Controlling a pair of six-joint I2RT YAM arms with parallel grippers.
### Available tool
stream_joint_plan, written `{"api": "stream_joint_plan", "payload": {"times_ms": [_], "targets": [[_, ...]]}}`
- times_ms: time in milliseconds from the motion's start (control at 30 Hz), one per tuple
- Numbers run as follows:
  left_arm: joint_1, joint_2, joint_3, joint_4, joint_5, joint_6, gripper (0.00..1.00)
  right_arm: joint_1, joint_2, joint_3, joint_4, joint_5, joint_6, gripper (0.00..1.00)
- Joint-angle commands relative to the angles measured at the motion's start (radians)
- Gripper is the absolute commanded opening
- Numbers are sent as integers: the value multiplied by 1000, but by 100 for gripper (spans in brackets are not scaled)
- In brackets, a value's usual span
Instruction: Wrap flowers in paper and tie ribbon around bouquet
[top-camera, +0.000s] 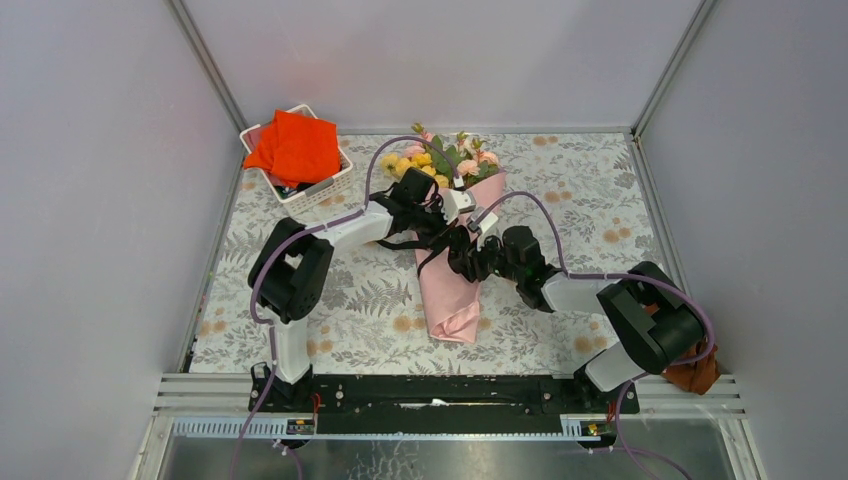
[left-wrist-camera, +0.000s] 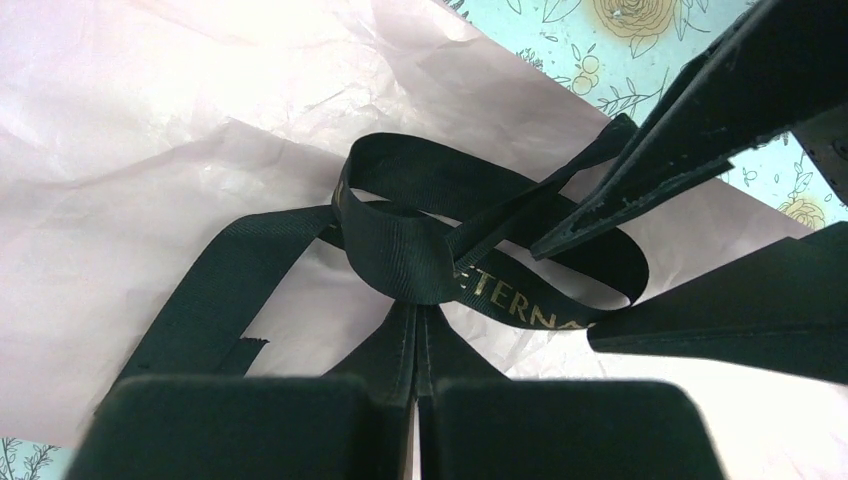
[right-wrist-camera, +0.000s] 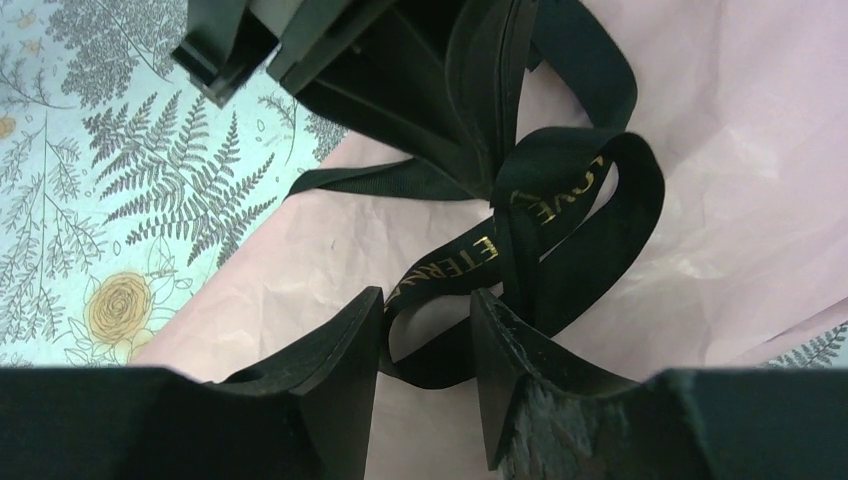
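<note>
Both arms are working at the ribbon (left-wrist-camera: 400, 250) on the bouquet (top-camera: 452, 285).
The left gripper (left-wrist-camera: 415, 390) is clamping a strand; the right gripper (right-wrist-camera: 428, 300) is holding its fingers apart, a loop (gold-lettered) between them.

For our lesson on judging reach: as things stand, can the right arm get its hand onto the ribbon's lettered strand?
Probably yes. The right hand is open; the lettered strand of the ribbon appears to run between its fingers, nothing blocking. The left hand, shut on the ribbon, is beyond.
</note>
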Motion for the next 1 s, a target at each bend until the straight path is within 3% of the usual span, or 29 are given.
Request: {"api": "stream_joint_plan", "payload": {"times_ms": [0, 267, 300, 433, 533, 567, 633, 800, 967], "targets": [[7, 14, 29, 33, 2, -7, 0, 11, -1, -17, 16, -16, 5, 42], [7, 40, 26, 45, -25, 9, 0, 28, 20, -4, -24, -41, 5, 41], [8, 41, 24, 46, -23, 9, 0, 28, 28, -1, -21, -53, 10, 37], [7, 34, 20, 48, -32, 3, 0, 28, 29, 1, -12, -70, 48, 3], [7, 16, 25, 21, -47, 4, 0, 28, -14, 3, -34, -93, 67, 0], [9, 9, 39, -5, -48, 12, 25, 28, -31, 6, -49, -106, 76, 0], [13, -1, 85, -89, -52, 26, 53, 28, -63, 6, -70, -132, 96, 0], [124, -41, 170, -241, -18, 12, 76, 26, -112, -7, -112, -166, 112, 0], [259, -44, 127, -196, -141, -18, 91, 26, -133, 10, -173, -189, 89, 0]]}}
